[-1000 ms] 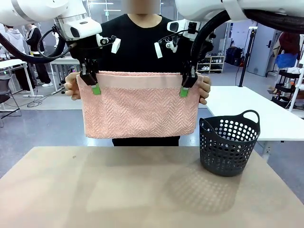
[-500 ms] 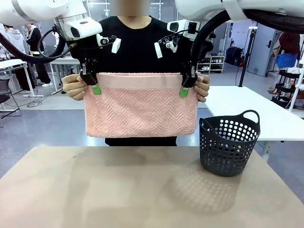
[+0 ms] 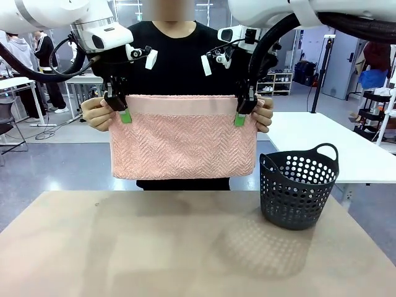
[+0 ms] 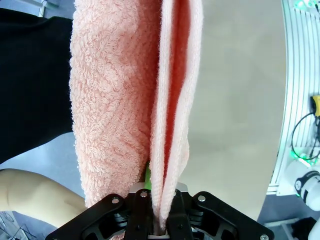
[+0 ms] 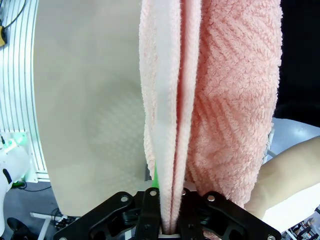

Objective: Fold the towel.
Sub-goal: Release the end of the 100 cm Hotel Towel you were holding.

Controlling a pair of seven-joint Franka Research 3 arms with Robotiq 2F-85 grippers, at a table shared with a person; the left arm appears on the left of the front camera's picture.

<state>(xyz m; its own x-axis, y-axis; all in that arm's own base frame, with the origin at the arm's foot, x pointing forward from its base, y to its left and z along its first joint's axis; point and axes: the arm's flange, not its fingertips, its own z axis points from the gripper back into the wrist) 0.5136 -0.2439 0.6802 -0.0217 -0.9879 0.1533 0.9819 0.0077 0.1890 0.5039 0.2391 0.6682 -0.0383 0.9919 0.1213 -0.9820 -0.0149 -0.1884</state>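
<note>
The salmon-pink towel hangs folded in the air above the far edge of the table, its plain band along the top. My left gripper is shut on its top left corner, my right gripper is shut on its top right corner. The person's hands hold the same two corners from behind. In the left wrist view the towel runs doubled out from between my closed fingers, with a forearm beside it. In the right wrist view the towel hangs in layers from the closed fingers.
A dark perforated plastic basket stands on the tan table at the right. A white table lies beyond on the right. The person in black stands at the far edge, right behind the towel.
The towel hangs at the same height and the person's hands have drawn in closer to the corners held by my grippers. In the last half second nothing has moved.
</note>
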